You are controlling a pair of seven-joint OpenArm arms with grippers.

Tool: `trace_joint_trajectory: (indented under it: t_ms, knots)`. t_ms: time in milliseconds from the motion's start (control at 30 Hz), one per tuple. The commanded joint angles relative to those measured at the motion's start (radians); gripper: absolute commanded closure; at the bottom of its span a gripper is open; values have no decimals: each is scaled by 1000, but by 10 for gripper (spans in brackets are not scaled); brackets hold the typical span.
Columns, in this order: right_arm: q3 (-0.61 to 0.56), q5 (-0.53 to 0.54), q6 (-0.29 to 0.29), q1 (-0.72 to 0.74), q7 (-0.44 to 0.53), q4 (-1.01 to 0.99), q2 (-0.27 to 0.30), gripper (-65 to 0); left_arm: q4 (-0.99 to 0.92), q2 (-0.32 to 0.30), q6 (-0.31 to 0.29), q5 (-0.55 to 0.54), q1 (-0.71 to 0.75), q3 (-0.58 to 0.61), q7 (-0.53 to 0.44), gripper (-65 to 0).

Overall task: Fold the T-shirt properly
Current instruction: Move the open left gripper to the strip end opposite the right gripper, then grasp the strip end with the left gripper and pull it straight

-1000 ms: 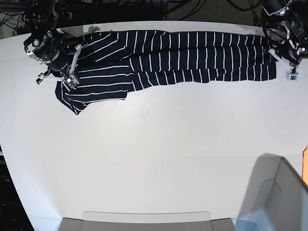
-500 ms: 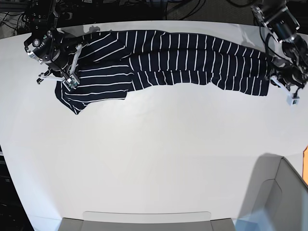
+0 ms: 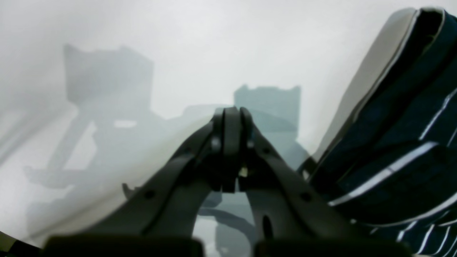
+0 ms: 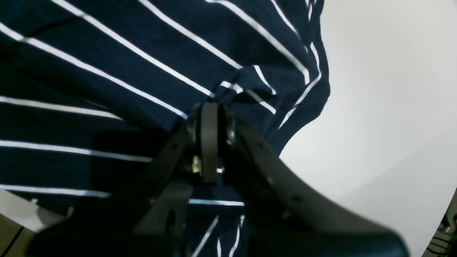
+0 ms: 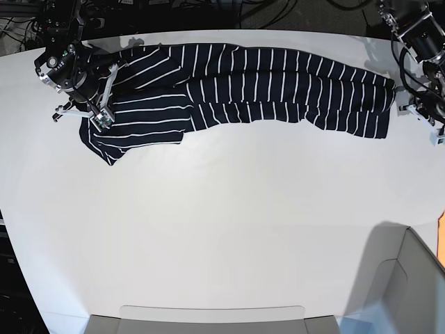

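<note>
We see the table (image 5: 222, 229) with the T-shirt (image 5: 243, 87) stretched along its far edge. The right gripper (image 4: 210, 107) is clenched on the shirt; the left gripper (image 3: 232, 114) is clenched empty just beside its hem.

One T-shirt (image 5: 243, 87) lies on one counter (image 5: 222, 229), with two grippers: left gripper (image 5: 437, 129) and right gripper (image 5: 102, 118).

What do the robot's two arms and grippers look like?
Both arms are black, with cables along them. The right gripper and left gripper have dark, matte fingers that taper to narrow tips, with small round holes. In the base view, light grey brackets and small square blocks sit near each gripper.
</note>
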Motion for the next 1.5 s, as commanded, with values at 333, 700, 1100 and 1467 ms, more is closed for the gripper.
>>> trace_joint_trajectory:
  t_ms: [333, 700, 1100, 1467]
  knots:
    - [4, 10, -4, 8, 17, 17, 7, 0, 406, -16, -1, 0, 31, -9, 118, -105]
    - [2, 10, -4, 8, 17, 16, 5, 0, 707, 143, -1, -1, 193, 0, 118, -211]
    - [-13, 10, -4, 11, 17, 16, -6, 0, 860, 248, -1, 2, 249, 15, 118, -281]
    - [-10, 10, -4, 7, 17, 16, -7, 0, 699, 218, -1, 2, 240, 124, 118, -300]
